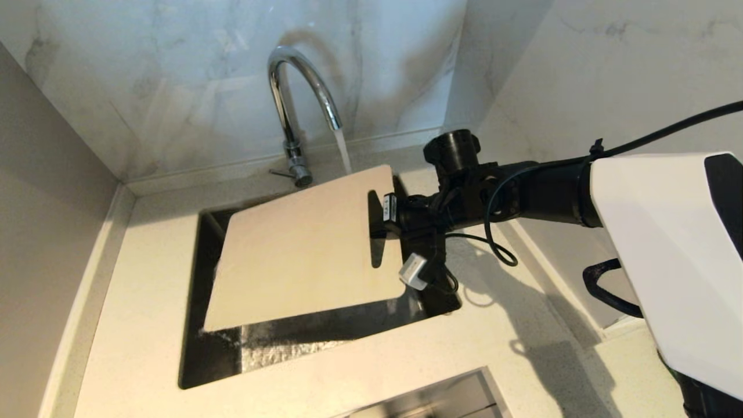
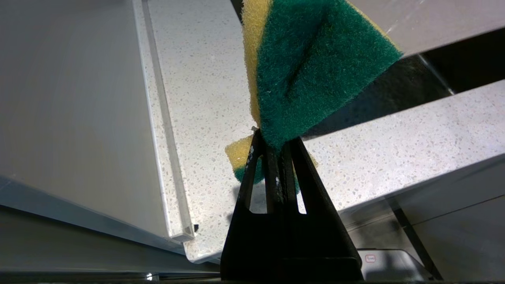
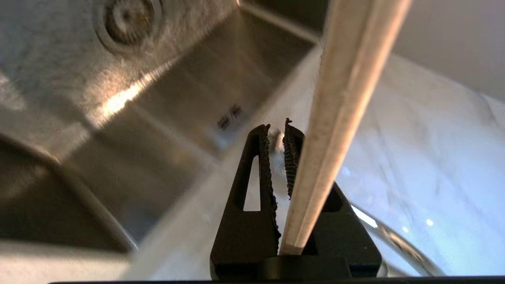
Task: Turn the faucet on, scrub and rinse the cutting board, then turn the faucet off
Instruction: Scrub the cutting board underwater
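Observation:
The chrome faucet (image 1: pixel 288 98) runs; its water stream (image 1: pixel 343 152) falls onto the far edge of the cream cutting board (image 1: pixel 302 249). The board hangs tilted over the dark sink (image 1: pixel 191 348). My right gripper (image 1: pixel 378 223) is shut on the board's right short edge by the slot handle. In the right wrist view the board's thin edge (image 3: pixel 339 98) stands between the fingers of the right gripper (image 3: pixel 276 130), above the steel basin (image 3: pixel 189 90). My left gripper (image 2: pixel 276 138) is outside the head view and is shut on a green-and-yellow sponge (image 2: pixel 311 67). The small side lever (image 1: pixel 281 173) sticks out left.
A speckled counter (image 1: pixel 145 325) surrounds the sink, with marble walls behind and to the right. A second steel recess (image 1: pixel 429 400) sits at the near edge. The drain (image 3: pixel 128 15) lies on the sink floor. A pale panel (image 1: pixel 52 203) closes the left side.

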`<state>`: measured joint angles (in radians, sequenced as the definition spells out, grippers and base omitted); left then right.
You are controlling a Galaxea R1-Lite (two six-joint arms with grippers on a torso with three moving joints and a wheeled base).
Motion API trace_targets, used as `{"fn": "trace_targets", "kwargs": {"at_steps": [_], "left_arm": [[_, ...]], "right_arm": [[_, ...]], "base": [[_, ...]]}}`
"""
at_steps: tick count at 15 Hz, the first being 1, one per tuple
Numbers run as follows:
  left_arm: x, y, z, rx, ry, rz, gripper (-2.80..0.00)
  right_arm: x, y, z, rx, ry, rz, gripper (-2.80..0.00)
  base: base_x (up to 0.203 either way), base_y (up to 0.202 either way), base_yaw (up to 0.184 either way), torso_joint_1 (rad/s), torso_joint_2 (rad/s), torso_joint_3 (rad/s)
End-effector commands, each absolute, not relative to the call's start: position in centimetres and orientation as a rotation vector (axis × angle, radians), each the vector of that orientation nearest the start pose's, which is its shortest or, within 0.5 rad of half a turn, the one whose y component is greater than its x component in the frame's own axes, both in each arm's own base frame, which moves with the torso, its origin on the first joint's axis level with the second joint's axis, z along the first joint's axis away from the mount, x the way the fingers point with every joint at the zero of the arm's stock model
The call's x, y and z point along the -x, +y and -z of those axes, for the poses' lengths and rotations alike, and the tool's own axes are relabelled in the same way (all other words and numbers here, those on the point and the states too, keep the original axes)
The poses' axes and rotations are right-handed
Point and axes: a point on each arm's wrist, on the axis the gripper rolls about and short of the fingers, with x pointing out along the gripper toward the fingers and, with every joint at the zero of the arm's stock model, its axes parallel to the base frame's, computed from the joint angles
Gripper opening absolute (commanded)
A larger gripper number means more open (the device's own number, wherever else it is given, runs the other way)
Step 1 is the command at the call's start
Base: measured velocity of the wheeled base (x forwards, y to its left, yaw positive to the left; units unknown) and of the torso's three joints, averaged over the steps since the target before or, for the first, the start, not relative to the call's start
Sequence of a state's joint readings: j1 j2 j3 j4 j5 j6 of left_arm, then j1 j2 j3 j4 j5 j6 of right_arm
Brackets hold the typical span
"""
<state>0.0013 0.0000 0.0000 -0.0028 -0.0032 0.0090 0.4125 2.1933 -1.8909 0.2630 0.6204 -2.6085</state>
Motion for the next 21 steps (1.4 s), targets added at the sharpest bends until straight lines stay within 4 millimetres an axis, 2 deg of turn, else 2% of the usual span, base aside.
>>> {"fn": "trace_targets", "kwargs": {"at_steps": [1,6,12,21], "left_arm": [[2.3,0.0,-7.5,-0.009,-0.002,0.002,-2.80],[2.3,0.0,-7.5,-0.008,-0.002,0.001,-2.80],[2.3,0.0,-7.5,-0.007,-0.002,0.002,-2.80],[2.3,0.0,-7.5,-0.008,-0.002,0.002,-2.80]], "right_arm": [[-39.3,18.9,-21.1,2.173,-1.057,-1.100,-2.80],[-38.5,18.5,-21.0,2.169,-1.043,-1.121,-2.80],[-40.5,18.4,-22.1,2.202,-1.058,-1.024,-2.80],[-42.3,17.9,-21.5,2.203,-1.025,-1.000,-2.80]], "base": [[0.000,0.000,0.000,0.000,0.00,0.000],[0.000,0.000,0.000,0.000,0.00,0.000],[0.000,0.000,0.000,0.000,0.00,0.000],[0.000,0.000,0.000,0.000,0.00,0.000]]}}
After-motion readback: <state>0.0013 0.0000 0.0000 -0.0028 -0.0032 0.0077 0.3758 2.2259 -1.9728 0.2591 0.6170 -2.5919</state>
